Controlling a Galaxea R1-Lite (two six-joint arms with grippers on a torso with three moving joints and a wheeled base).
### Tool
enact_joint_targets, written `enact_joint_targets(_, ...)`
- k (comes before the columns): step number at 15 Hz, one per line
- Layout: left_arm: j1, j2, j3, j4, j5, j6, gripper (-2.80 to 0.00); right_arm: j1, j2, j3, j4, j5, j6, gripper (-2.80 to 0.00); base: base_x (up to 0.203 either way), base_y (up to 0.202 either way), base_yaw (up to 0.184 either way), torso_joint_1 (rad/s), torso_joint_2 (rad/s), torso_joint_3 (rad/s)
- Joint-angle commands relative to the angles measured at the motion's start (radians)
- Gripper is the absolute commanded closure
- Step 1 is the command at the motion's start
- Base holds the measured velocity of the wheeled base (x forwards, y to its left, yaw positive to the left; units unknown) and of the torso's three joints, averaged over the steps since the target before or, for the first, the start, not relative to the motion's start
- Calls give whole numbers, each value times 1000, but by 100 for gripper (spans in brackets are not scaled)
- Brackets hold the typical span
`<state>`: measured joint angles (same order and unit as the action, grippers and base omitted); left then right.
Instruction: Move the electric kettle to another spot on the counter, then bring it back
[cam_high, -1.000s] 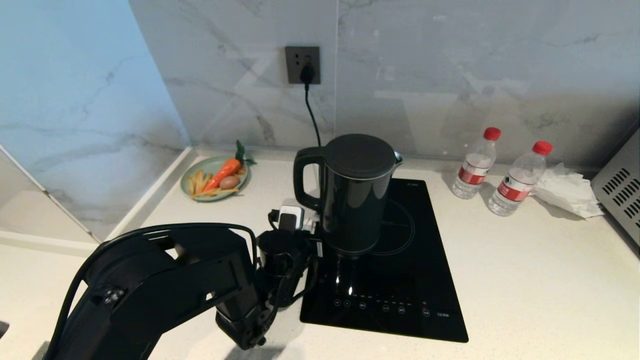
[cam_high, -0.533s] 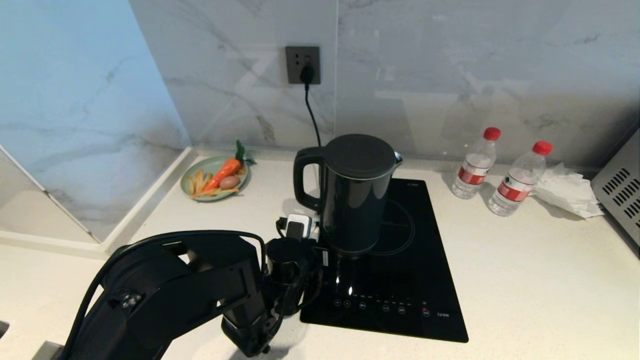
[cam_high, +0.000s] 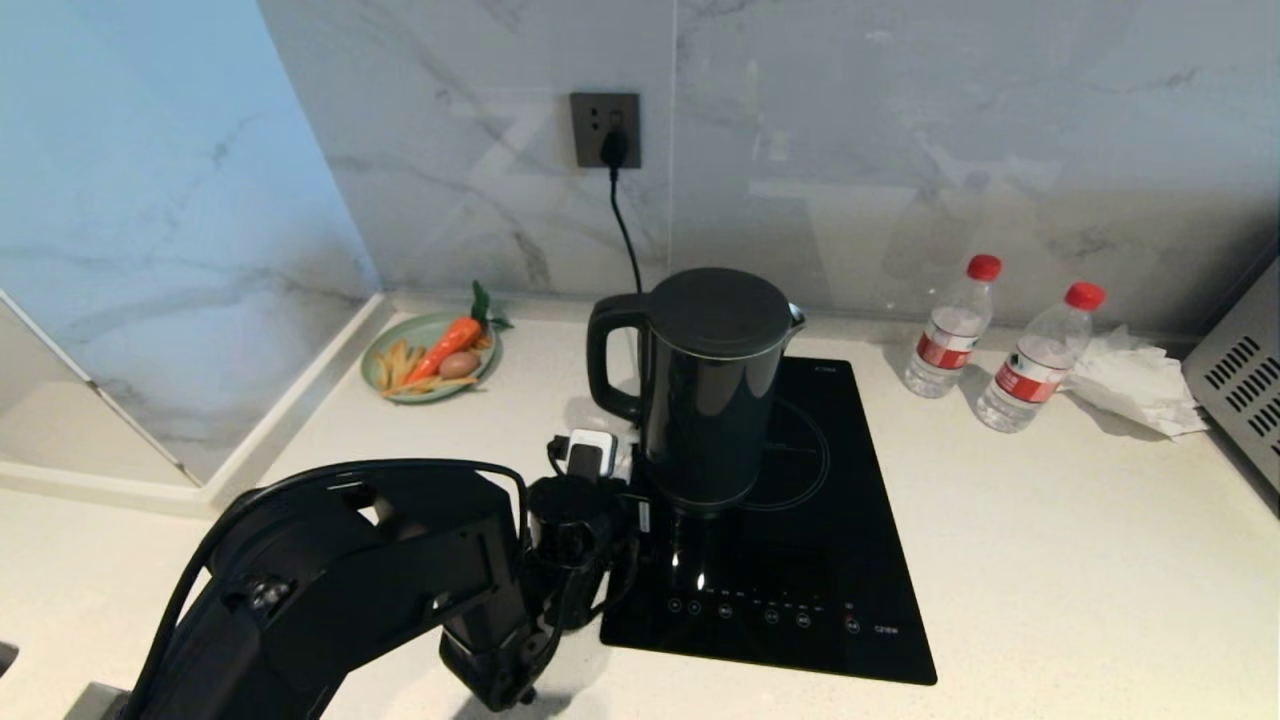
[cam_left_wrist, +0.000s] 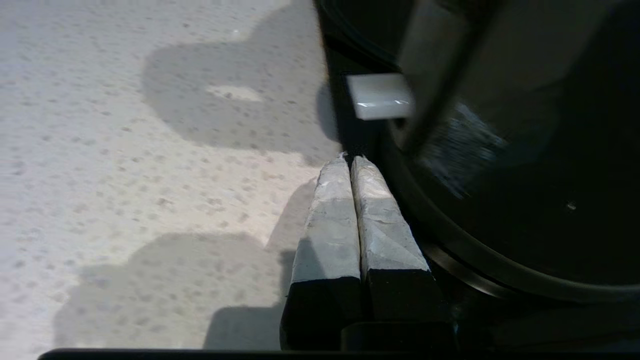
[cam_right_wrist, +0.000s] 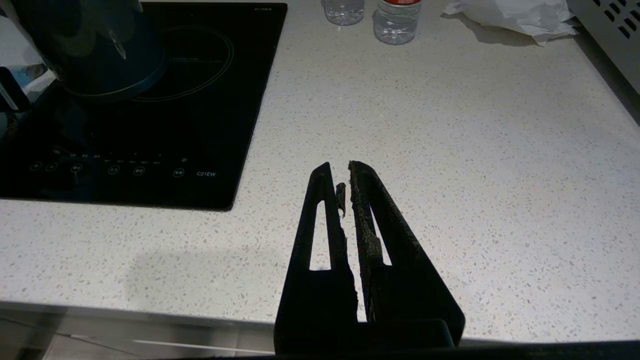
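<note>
The electric kettle (cam_high: 710, 385), tall and glossy black with a flat lid, stands upright on the back left part of the cooktop. Its loop handle (cam_high: 605, 360) faces left. My left arm's wrist (cam_high: 575, 525) is low beside the kettle's base, on its front left. In the left wrist view my left gripper (cam_left_wrist: 350, 162) is shut and holds nothing, its tips at the rim of the kettle's foot (cam_left_wrist: 500, 225) above the white speckled counter (cam_left_wrist: 125, 150). My right gripper (cam_right_wrist: 337, 167) hovers shut and empty over the counter (cam_right_wrist: 450, 150), right of the cooktop's front corner.
Black glass cooktop (cam_high: 800, 570) lies mid-counter. Two red-capped water bottles (cam_high: 950, 330) (cam_high: 1035, 360), crumpled tissue (cam_high: 1135, 385) and a grey vented appliance (cam_high: 1240, 380) are back right. A green plate (cam_high: 385, 350) with toy food sits back left. A cord (cam_high: 625, 225) runs from the wall socket.
My left arm shifted a little to the right and lower, closer to the kettle's base. The kettle has not moved.
</note>
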<state>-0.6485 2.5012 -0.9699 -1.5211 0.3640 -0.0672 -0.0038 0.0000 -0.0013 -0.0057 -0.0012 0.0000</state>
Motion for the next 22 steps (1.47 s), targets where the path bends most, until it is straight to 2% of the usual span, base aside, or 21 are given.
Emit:
enact_joint_targets(1, 36, -17, 5, -9, -2, 0, 0, 1, 0, 0, 0, 0, 0, 0, 0, 0, 0, 0, 0, 0)
enact_joint_targets(3, 71, -35, 5, -9, -8, 3, 0, 0, 0, 0, 0, 0, 0, 0, 0, 0, 0, 0, 0, 0)
enact_joint_targets(7, 78, -46, 22, -9, -11, 11, 0, 1, 0, 0, 0, 0, 0, 0, 0, 0, 0, 0, 0, 0)
enact_joint_targets(9, 69, -52, 86, -9, -13, 17, 0, 0, 0, 0, 0, 0, 0, 0, 0, 0, 0, 0, 0, 0)
enact_joint_targets(11, 68, -94, 202, -9, -16, 15, 0, -1, 0, 1, 0, 0, 0, 0, 0, 0, 0, 0, 0, 0)
enact_joint_targets(16, 107, -260, 426, -9, -80, 9, 0, 1, 0, 0, 0, 0, 0, 0, 0, 0, 0, 0, 0, 0)
enact_joint_targets(22, -35, -452, 562, -9, -75, 7, 0, 1, 0, 0, 0, 1, 0, 0, 0, 0, 0, 0, 0, 0)
